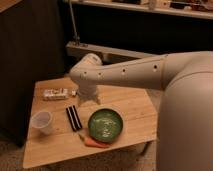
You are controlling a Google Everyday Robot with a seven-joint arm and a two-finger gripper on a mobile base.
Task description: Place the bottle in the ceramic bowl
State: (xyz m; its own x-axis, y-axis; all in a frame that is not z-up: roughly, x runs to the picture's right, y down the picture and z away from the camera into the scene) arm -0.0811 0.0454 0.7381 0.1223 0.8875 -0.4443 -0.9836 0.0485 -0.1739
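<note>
Here we are seeing the bottle (56, 93) lying at the table's (131, 107) far left, well apart from the ceramic bowl (105, 125), which is showing only reflections inside. Our tool (76, 126) is hanging between the cup (42, 122) and the bowl, fingers apart.

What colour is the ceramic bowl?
Dark green with pale speckled reflections inside the ceramic bowl, shown in the camera view; the pincer hangs beside it.
</note>
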